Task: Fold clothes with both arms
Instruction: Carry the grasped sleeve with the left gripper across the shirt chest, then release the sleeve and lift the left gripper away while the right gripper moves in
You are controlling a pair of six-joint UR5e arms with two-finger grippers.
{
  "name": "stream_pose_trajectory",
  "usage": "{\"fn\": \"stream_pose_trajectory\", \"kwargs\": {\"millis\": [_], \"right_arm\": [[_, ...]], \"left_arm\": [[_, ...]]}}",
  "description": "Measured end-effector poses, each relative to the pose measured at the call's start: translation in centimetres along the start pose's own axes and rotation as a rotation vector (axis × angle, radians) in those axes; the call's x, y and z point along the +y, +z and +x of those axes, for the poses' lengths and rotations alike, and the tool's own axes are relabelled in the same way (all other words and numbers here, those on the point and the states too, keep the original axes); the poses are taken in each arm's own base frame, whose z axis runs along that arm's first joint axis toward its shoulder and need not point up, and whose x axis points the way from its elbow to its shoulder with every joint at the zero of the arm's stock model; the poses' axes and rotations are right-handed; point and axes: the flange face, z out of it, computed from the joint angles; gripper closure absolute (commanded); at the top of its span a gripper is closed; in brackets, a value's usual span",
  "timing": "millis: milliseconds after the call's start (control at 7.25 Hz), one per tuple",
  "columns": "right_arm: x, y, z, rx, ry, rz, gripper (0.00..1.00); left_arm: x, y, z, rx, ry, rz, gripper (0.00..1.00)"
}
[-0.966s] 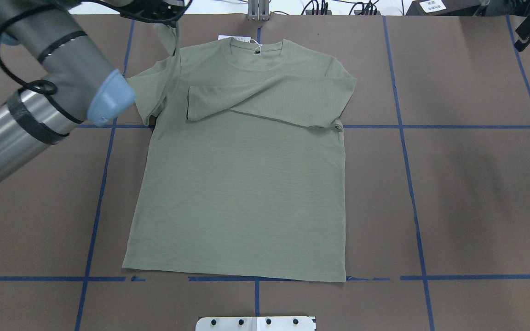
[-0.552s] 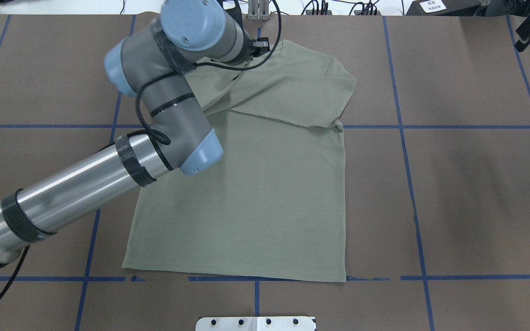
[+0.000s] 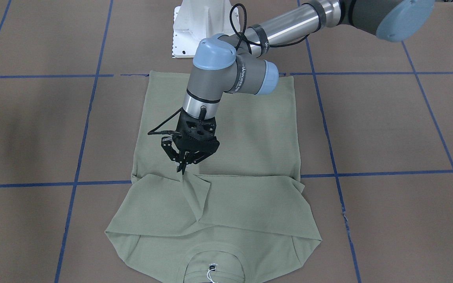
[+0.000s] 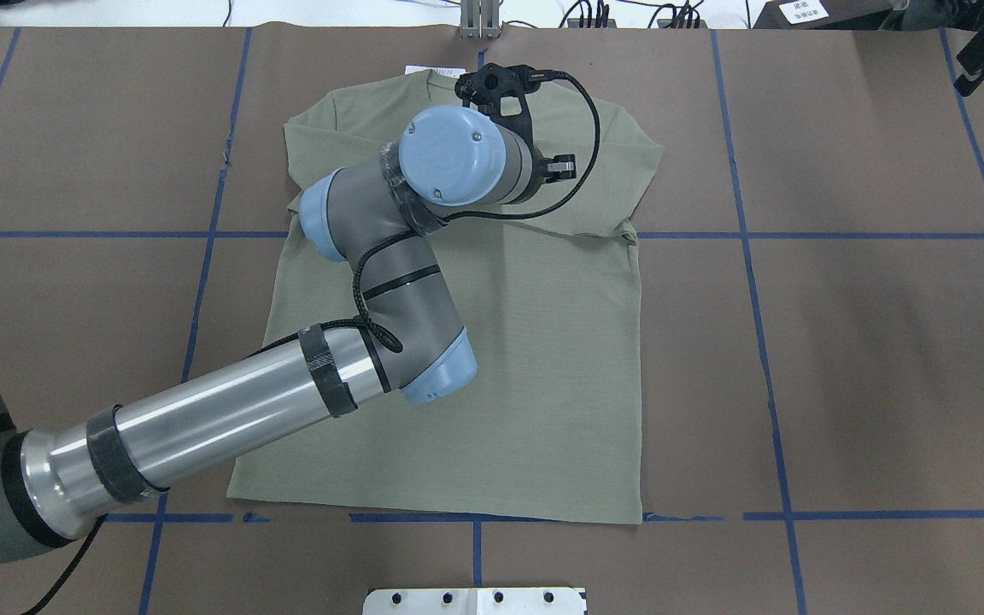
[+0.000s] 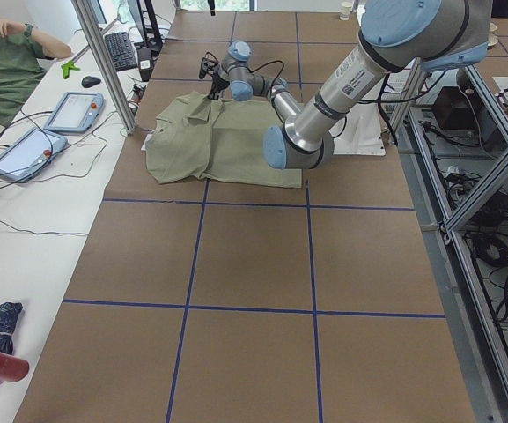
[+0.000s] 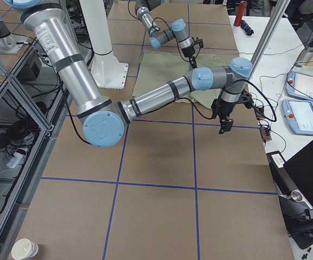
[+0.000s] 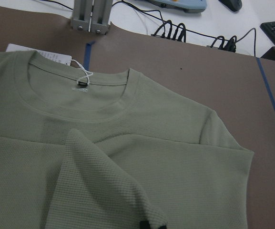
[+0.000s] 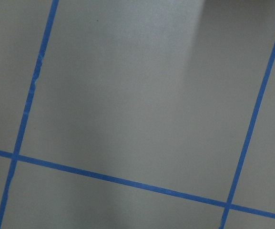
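Bright, even light casts soft shadows on the table (image 3: 387, 129); wrist views slightly soft.

1. Shirt (image 4: 500, 359): 1, sage-green.
2. Left arm (image 4: 227, 418) plus right arm (image 6: 156, 97): 2.
3. Hang tag (image 7: 42, 55): 1.
4. Teach pendants (image 5: 73, 112): 2, upper left.
5. Person (image 5: 3, 62): 1, upper left.
6. Paper cup (image 6: 25, 249): 1, lower left.

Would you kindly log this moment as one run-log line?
left hand: shut on sleeve over shirt | right hand: off shirt, over table, grip unclear
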Motion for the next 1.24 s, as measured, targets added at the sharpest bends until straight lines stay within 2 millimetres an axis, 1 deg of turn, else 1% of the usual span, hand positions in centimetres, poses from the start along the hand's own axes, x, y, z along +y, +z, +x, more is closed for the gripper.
{"fn": "stream_pose_trajectory", "kwargs": {"millis": [138, 414, 552, 690, 828, 966, 1103, 1241], "right_arm": [[0.0, 0.0, 0.0, 0.0, 0.002, 0.0, 0.0], [0.0, 0.1, -0.2, -0.003, 0.003, 0.004, 0.0], [0.0, 0.0, -0.6, -0.006, -0.005, 0.011, 0.0], [-0.3, -0.1, -1.7, -0.009, -0.01, 0.023, 0.0], [-0.8, 0.2, -3.5, -0.015, 0.001, 0.036, 0.0], [-1.6, 1.2, -6.4, -0.026, 0.021, 0.055, 0.0], [-2.7, 2.2, -10.3, -0.044, 0.045, 0.077, 0.0], [-3.9, 2.4, -14.3, -0.061, 0.068, 0.09, 0.0]], "left_arm": [[0.5, 0.5, 0.8, 0.013, 0.041, -0.007, 0.0], [0.9, 0.4, 1.6, 0.047, 0.085, -0.02, 0.0], [0.3, 0.1, 1.4, 0.061, 0.106, -0.07, 0.0], [-1.4, -0.2, 0.1, 0.054, 0.126, -0.137, 0.0], [-3.8, -0.7, -2.1, 0.022, 0.148, -0.198, 0.0], [-6.6, -1.4, -5.8, -0.021, 0.189, -0.255, 0.0], [-9.4, -2.4, -11.0, -0.06, 0.247, -0.293, 0.0], [-12.1, -3.8, -16.7, -0.081, 0.314, -0.312, 0.0]]}}
